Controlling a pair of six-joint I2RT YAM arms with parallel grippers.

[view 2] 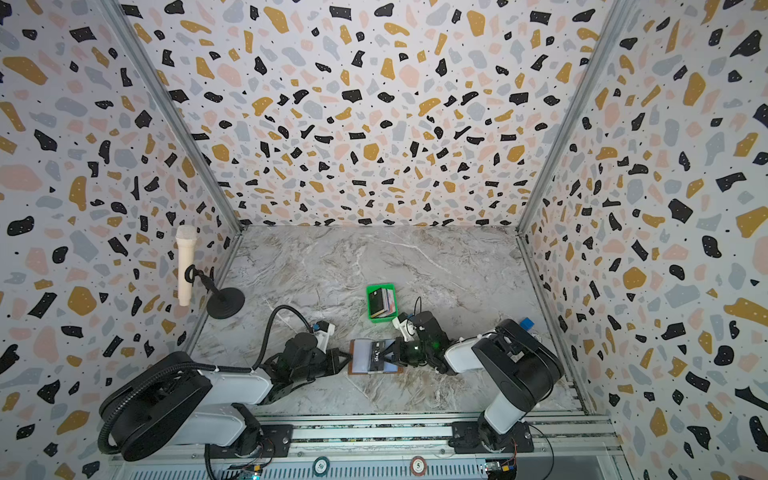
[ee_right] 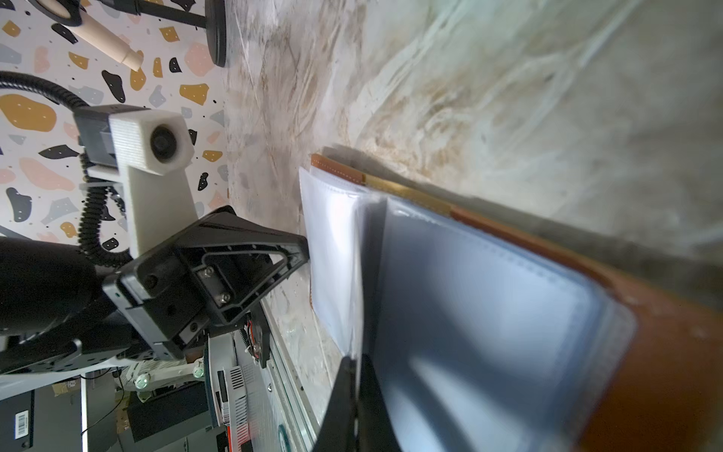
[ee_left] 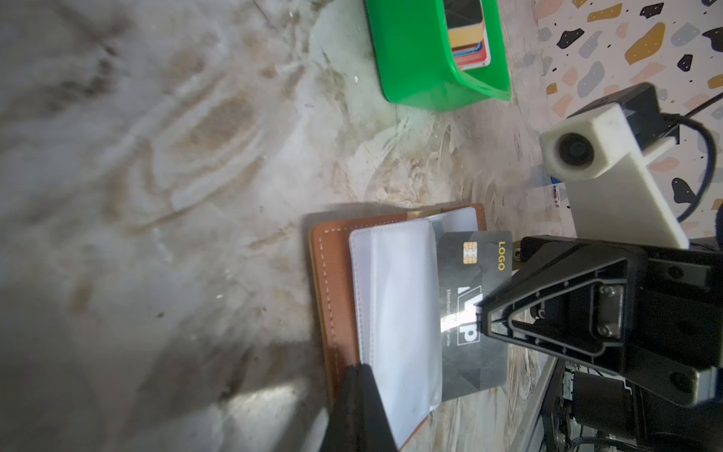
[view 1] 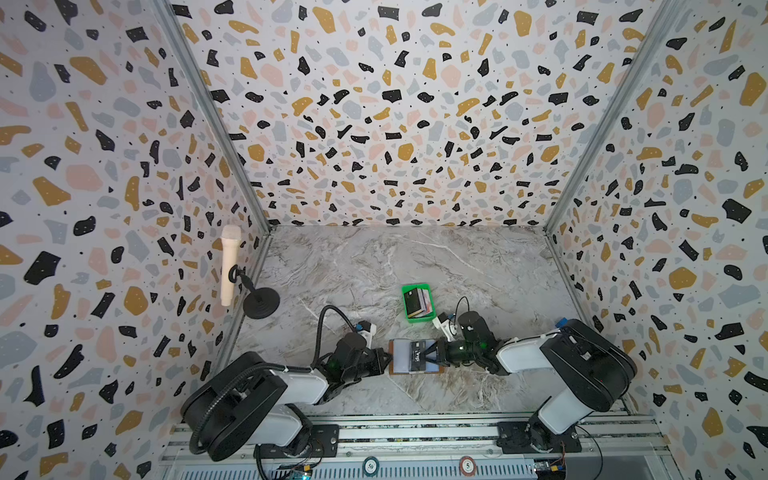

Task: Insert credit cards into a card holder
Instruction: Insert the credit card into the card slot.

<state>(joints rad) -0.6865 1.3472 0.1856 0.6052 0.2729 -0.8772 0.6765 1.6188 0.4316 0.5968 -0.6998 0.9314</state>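
Observation:
The tan card holder [view 1: 400, 358] lies open on the marble table, with its pale clear sleeves [ee_left: 395, 297] facing up. A black credit card [ee_left: 475, 354] marked VIP lies across it, one end tucked under a sleeve edge. My right gripper [ee_left: 485, 315] is shut on the card's free end. My left gripper [ee_left: 360, 368] is shut at the outer edge of the opposite sleeve [ee_right: 328, 235], gripping it. More credit cards [view 1: 420, 302] stand in a green tray behind the holder. Both top views show the two grippers facing each other across the holder [view 2: 359, 357].
The green tray [ee_left: 414, 58] stands just behind the holder, close to my right arm's wrist camera [view 1: 442, 324]. A microphone [view 1: 230, 266] on a black round stand [view 1: 261, 304] is at the table's left edge. Patterned walls enclose three sides, and a metal rail [view 1: 415, 434] runs along the front.

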